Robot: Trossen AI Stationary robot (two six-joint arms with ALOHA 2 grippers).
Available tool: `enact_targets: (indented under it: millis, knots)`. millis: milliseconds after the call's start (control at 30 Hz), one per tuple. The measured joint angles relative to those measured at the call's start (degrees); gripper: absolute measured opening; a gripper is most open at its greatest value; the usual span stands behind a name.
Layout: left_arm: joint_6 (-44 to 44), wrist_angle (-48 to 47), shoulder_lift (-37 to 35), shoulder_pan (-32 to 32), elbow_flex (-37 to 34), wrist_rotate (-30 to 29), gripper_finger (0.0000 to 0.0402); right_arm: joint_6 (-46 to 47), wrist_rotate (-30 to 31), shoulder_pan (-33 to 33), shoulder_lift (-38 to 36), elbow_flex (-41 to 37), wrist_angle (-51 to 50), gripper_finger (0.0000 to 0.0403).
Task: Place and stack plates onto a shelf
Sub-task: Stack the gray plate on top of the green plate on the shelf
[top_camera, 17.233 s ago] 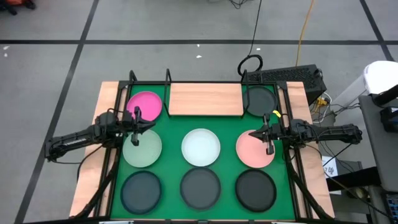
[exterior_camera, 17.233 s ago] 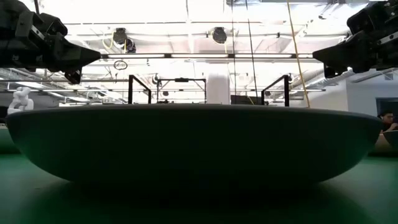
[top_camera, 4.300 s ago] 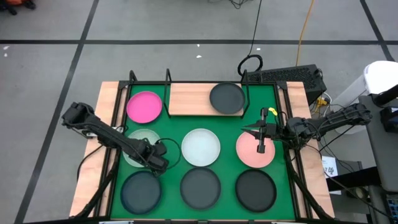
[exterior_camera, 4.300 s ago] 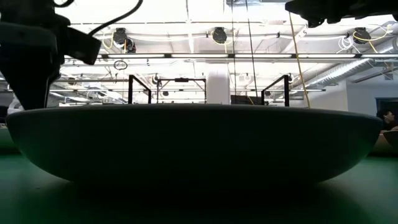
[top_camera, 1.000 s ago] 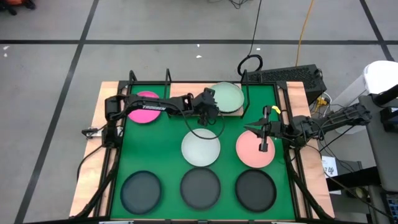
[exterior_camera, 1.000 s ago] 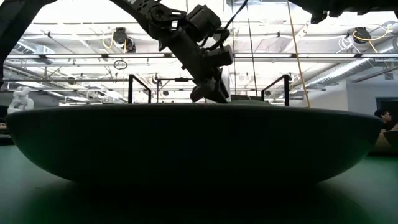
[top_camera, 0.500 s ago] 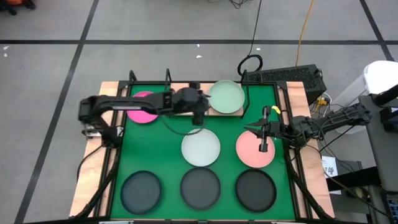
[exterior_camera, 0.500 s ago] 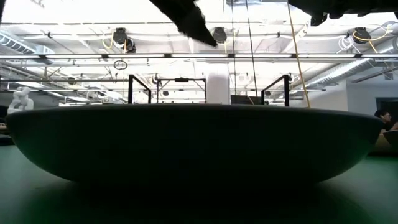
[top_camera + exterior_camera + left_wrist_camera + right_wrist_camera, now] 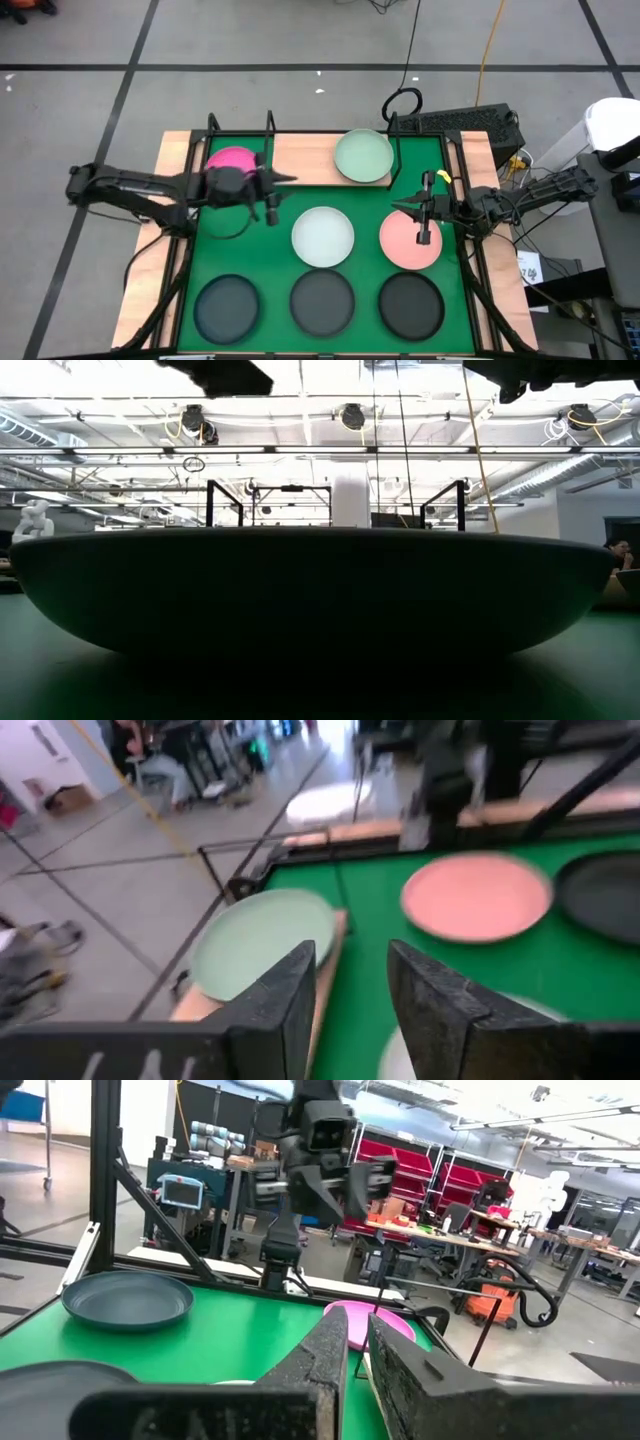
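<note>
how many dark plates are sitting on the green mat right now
3, in a row along the near edge of the green mat: dark plate left, dark plate middle, dark plate right. Another may lie hidden beneath the pale green plate on the shelf.

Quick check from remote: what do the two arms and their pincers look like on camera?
Both arms are dark, slim and jointed. The left pincer and right pincer each have two dark, flat, tapered fingers. Black cable loops near the left one; the right wrist carries a small yellow marking.
</note>
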Motion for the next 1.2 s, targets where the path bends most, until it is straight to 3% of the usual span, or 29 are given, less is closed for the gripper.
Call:
enact_targets:
  millis: [333,533,667,833,1200]
  knots:
    - [-5.75,18.27,-9.59,-5.75,-18.25,-2.16,0.0127,2.77,0.20,-1.04,2.50,0.00,-0.20,0.0029]
    - [-6.28,26.51,-9.88,-6.65,-24.57,-2.59,0.0127,10.31,0.10,-2.98,5.37,4.64,-13.05,0.0041]
    - [-7.11,27.90,-9.88,-6.65,-25.99,-2.62,0.0127,14.60,-0.41,-3.30,8.12,9.10,-21.53,0.0061]
    - [-7.10,27.79,-9.88,-6.65,-26.28,-2.62,0.0127,19.54,-5.29,-3.30,12.26,14.09,-29.58,0.0084]
    - [-6.72,27.50,-9.86,-6.65,-26.28,-2.62,0.0127,18.18,-11.40,-3.08,24.90,20.78,-34.22,0.0109]
